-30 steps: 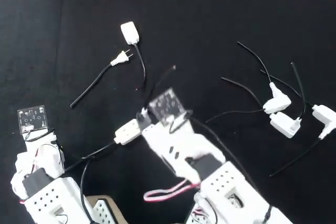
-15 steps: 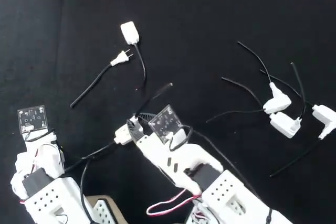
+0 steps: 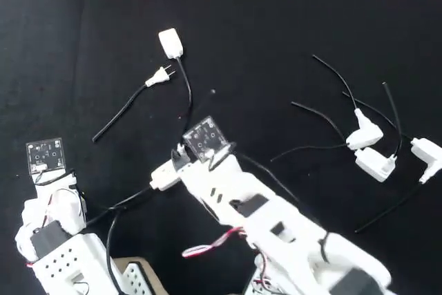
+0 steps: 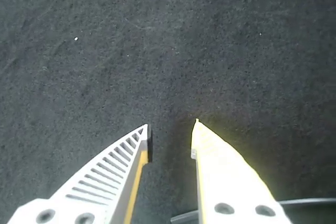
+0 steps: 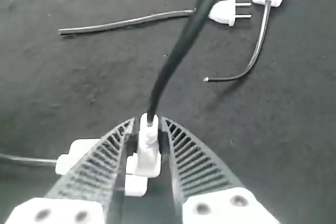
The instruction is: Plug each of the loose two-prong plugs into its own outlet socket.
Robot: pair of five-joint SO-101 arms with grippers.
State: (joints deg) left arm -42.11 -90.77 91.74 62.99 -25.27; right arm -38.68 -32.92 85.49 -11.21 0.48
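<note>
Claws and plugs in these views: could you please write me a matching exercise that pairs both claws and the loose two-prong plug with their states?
Things:
1. left claw
2. right claw
3. loose two-prong plug

States:
A. lying free on the black cloth, prongs bare
B. open above bare cloth
C. shut on a white plug

Pairs: 1-B; 2-C; 3-A.
</note>
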